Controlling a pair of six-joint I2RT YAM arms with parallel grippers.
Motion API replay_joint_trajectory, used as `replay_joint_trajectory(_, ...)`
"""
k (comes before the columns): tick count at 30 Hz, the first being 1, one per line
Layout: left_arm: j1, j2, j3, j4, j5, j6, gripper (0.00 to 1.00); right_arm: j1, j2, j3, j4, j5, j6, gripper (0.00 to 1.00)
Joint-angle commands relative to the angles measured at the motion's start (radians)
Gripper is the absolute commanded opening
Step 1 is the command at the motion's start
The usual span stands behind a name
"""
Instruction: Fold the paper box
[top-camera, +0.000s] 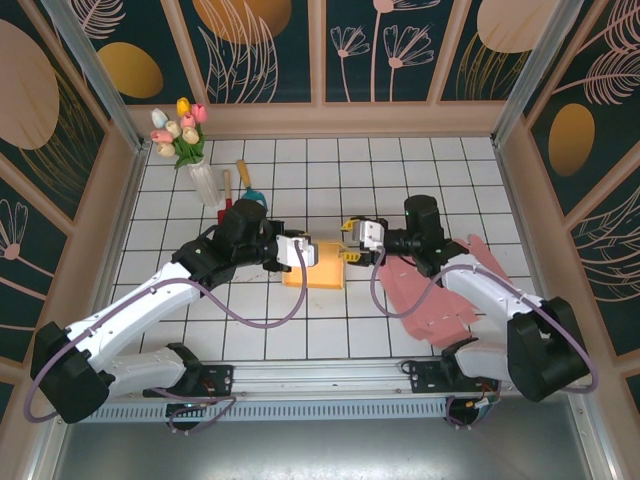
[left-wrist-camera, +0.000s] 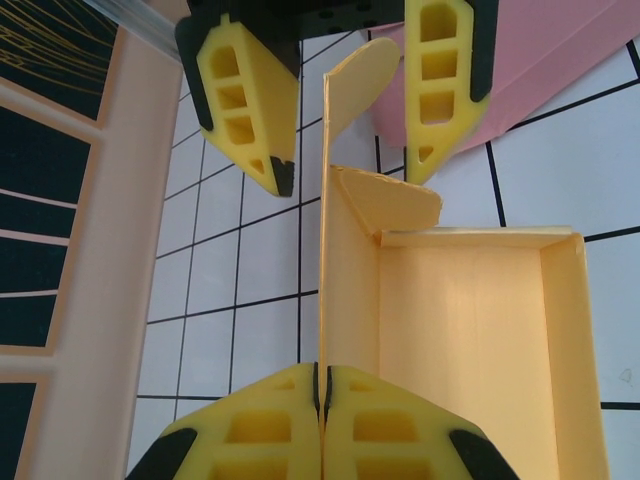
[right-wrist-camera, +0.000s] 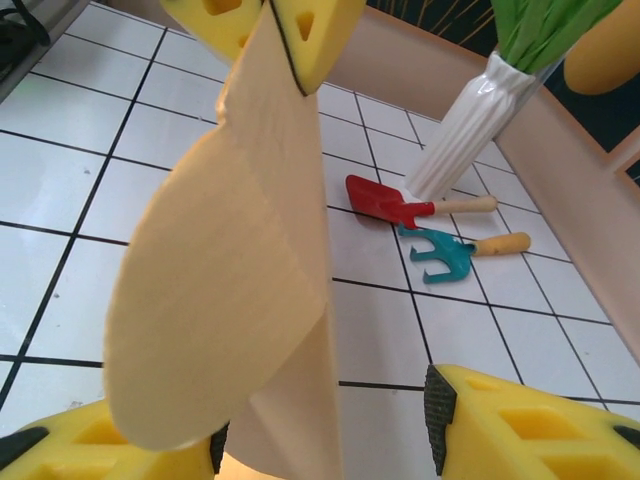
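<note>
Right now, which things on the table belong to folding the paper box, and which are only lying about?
For the job:
- yellow paper box

Lying about:
- pink flat sheet
- vase of tulips
- red trowel
- teal hand rake

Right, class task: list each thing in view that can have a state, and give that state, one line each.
Yellow paper box: partly folded, walls up, rounded flap standing.
Left gripper: shut on the box's wall.
Right gripper: open, astride the flap.
Pink paper sheet: flat, unfolded.
White ribbed vase of tulips: upright.
Red trowel: lying flat.
Teal hand rake: lying flat.
</note>
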Motion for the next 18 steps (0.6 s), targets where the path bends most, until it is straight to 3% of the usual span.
replay_joint_trajectory(1, -0.006, -0.003, -0.011, 0.049, 0.029, 0.014, 0.00, 0.021, 0.024, 0.036, -0.019, -0.069, -0.040, 0.55)
replay_joint_trajectory(9, -0.018, -0.009, -0.011, 0.060, 0.044, 0.009, 0.00, 0.044, 0.047, 0.043, -0.013, -0.060, -0.052, 0.44)
replay_joint_trajectory(18, -0.027, -0.020, -0.046, 0.176, -0.039, -0.013, 0.00, 0.039, 0.038, 0.042, -0.054, -0.001, -0.074, 0.27)
